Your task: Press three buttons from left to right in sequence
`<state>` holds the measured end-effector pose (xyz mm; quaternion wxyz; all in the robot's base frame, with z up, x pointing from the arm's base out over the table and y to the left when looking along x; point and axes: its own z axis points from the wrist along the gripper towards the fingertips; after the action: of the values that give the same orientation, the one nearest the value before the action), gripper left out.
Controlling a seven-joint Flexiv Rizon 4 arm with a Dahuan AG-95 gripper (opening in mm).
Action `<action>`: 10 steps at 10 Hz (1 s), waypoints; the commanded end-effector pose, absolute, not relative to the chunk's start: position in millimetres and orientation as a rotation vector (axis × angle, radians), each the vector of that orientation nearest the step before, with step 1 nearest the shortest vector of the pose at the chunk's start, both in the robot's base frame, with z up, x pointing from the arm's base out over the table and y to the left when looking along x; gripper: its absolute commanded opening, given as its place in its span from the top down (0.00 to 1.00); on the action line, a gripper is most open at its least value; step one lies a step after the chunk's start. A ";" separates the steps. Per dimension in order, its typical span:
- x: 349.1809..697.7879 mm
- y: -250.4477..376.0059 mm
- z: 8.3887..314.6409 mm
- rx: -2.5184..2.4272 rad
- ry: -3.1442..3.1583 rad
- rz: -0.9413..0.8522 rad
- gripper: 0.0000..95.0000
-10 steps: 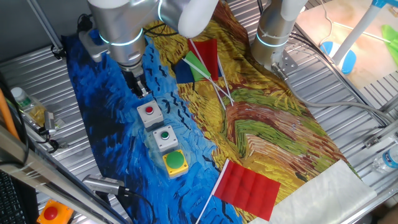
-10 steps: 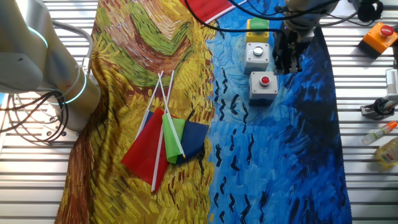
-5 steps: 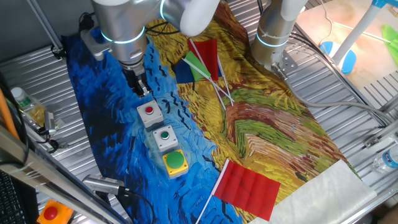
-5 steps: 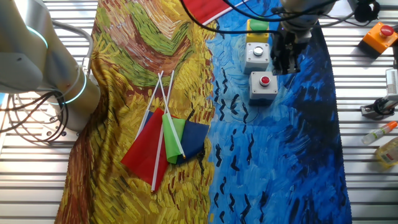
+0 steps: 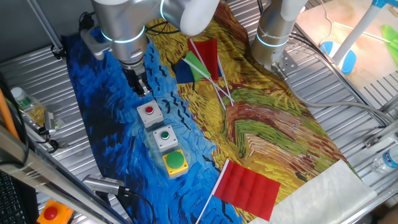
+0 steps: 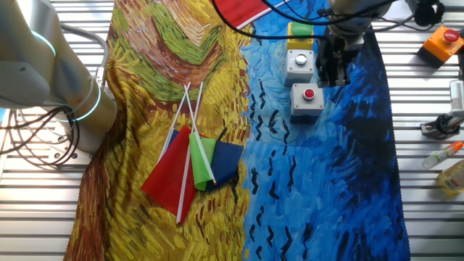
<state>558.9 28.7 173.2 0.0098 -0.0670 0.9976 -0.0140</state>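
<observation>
Three button boxes stand in a row on the blue part of the painted cloth. They are a grey box with a small red button (image 5: pixel 148 113) (image 6: pixel 307 100), a grey box with a small green button (image 5: pixel 165 137) (image 6: pixel 299 64), and a yellow box with a big green dome (image 5: pixel 175 163) (image 6: pixel 300 31). My gripper (image 5: pixel 142 89) (image 6: pixel 332 78) points down just beyond the red-button box, close to it and touching no button. Its dark fingers overlap, so no gap shows.
An orange box with a red button (image 5: pixel 50 213) (image 6: pixel 443 42) sits off the cloth on the metal table. Small flags (image 5: pixel 200 62) (image 6: pixel 194 163) lie mid-cloth, and a red flag (image 5: pixel 249 188) lies near the yellow box. A second arm's base (image 5: pixel 277 34) (image 6: pixel 51 80) stands at the cloth's edge.
The arm has shifted very slightly beside the red-button box. The buttons and flags have not moved.
</observation>
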 end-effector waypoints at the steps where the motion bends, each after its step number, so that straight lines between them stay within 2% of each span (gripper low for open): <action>1: 561.9 30.2 175.1 -0.214 3.111 -0.034 1.00; 3: 562.4 34.0 174.6 -0.221 3.109 -0.020 1.00; 4: 562.5 36.5 173.6 -0.225 3.109 -0.013 0.80; 5: 562.6 38.1 173.1 -0.231 3.107 -0.009 0.80; 6: 562.7 40.0 172.6 -0.235 3.105 -0.006 0.60; 10: 563.5 55.9 170.1 -0.212 3.107 -0.005 0.60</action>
<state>563.5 58.9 169.6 0.0138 -0.0668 0.9977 -0.0003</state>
